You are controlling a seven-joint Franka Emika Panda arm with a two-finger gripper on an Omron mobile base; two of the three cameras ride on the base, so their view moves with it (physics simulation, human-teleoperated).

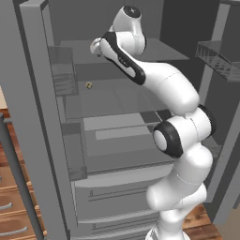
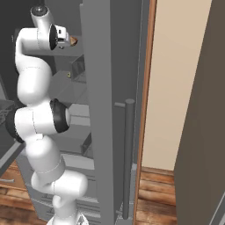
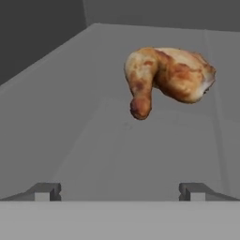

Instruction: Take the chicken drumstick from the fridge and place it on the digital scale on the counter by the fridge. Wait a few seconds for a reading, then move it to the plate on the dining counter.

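Note:
The chicken drumstick [image 3: 166, 79], golden-brown and lumpy, lies on a grey upper shelf [image 3: 140, 140] of the open fridge [image 1: 117, 101]. In the hand view it sits ahead of my gripper [image 3: 120, 191] and a little right of centre. The two dark fingertips [image 3: 47, 190] stand wide apart with nothing between them, short of the meat. In the right base view the drumstick [image 2: 73, 41] pokes out just past my gripper [image 2: 66, 38]. The arm reaches up and into the fridge, and the hand [image 1: 96, 47] is at the top shelf.
A tiny yellowish speck [image 1: 88, 85] lies on the shelf below. The fridge door [image 2: 110, 110] with its long bar handle [image 2: 128, 154] stands open on the right. Door bins [image 1: 63, 77] line the left side, and a wire rack [image 1: 218, 58] hangs at right. Light wooden drawers [image 1: 9, 201] are low on the left.

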